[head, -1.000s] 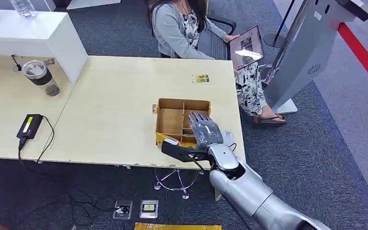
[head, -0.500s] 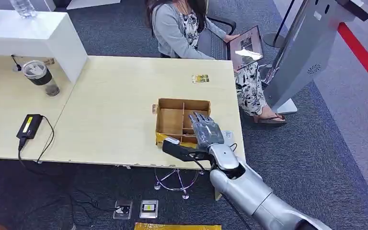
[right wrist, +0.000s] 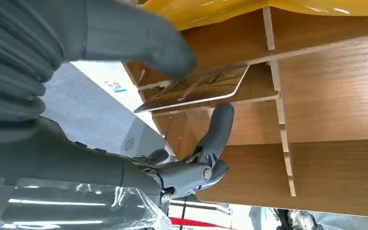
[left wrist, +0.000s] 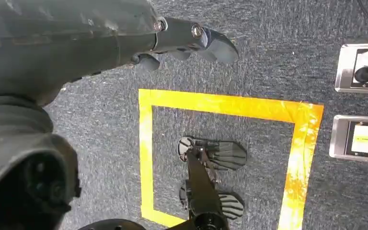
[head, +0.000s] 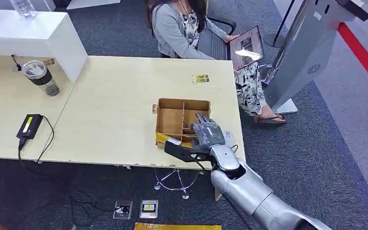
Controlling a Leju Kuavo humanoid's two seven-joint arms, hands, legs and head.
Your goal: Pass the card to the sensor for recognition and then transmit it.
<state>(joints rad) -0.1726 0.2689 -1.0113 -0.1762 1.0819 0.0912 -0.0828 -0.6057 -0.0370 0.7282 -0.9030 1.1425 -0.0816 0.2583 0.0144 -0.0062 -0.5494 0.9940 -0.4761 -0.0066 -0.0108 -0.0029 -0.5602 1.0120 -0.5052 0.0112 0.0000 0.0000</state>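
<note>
Head view: the right hand [head: 206, 136] reaches over the near right corner of the box [head: 170, 120], a brown cardboard tray with thin dividers, and hides that corner's compartments. The box sits close to the desk's [head: 115, 105] near edge, with bare pale wood to its left and beyond it. A small card-like item [head: 200, 78] lies far off near the back edge; its print is too small to read. A person [head: 182, 28] sits past the desk with a laptop [head: 244, 45], cut off at the top.

Left wrist view: the left hand [left wrist: 172, 40] hangs over grey carpet and yellow floor tape [left wrist: 220, 103], its fingers loosely apart around nothing.

Right wrist view: the card [right wrist: 196, 88], thin, flat and glossy with rounded corners, lies tilted across a divider in a narrow compartment. The thick grey thumb [right wrist: 139, 43], blurred, sits on one face and a dark finger [right wrist: 218, 129] reaches under it; whether they actually pinch the card, I cannot tell.
</note>
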